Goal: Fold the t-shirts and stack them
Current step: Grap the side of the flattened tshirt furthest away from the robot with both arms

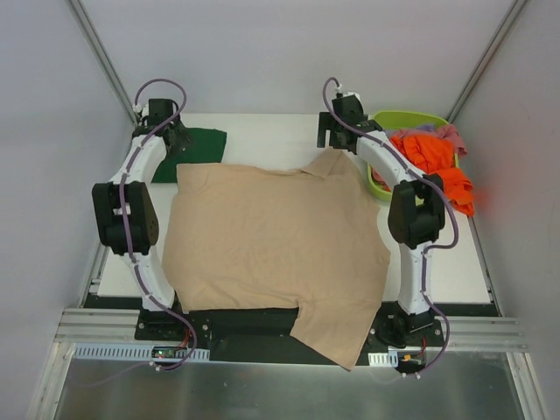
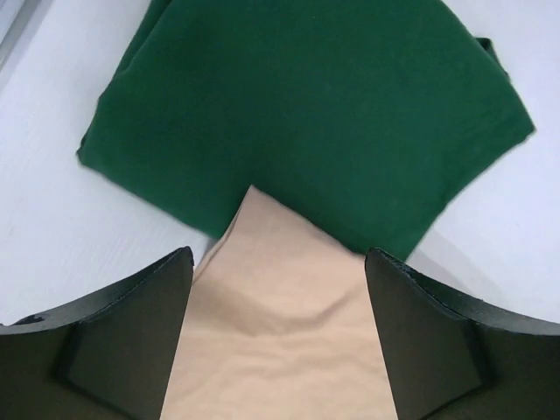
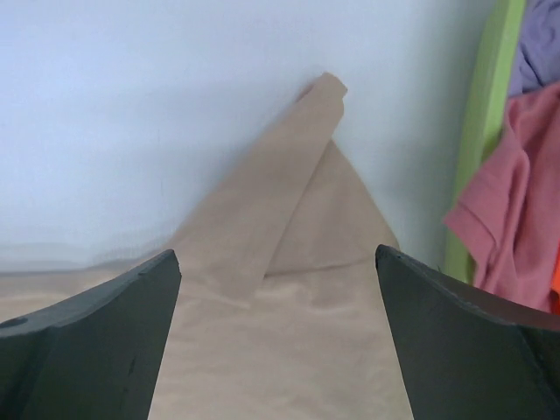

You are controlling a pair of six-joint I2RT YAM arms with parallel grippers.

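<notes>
Beige shirt (image 1: 271,245) flat on table (image 1: 459,262) | L gripper (image 2: 278,254), R gripper (image 3: 276,252): both spread wide; nothing held

Left arm (image 1: 133,229): white curved links between bulky black joint housings.
Right arm (image 1: 411,214): the same white links and black housings.
Cables (image 1: 160,82): thin, purple-grey, one looped above each wrist and run along the links.
Bases (image 1: 166,328): black blocks.
Left gripper (image 2: 278,254) fingers (image 2: 122,341): matte black, broad, tapering to blunt tips.
Right gripper (image 3: 276,252) fingers (image 3: 96,341): likewise matte black and tapered.
</notes>
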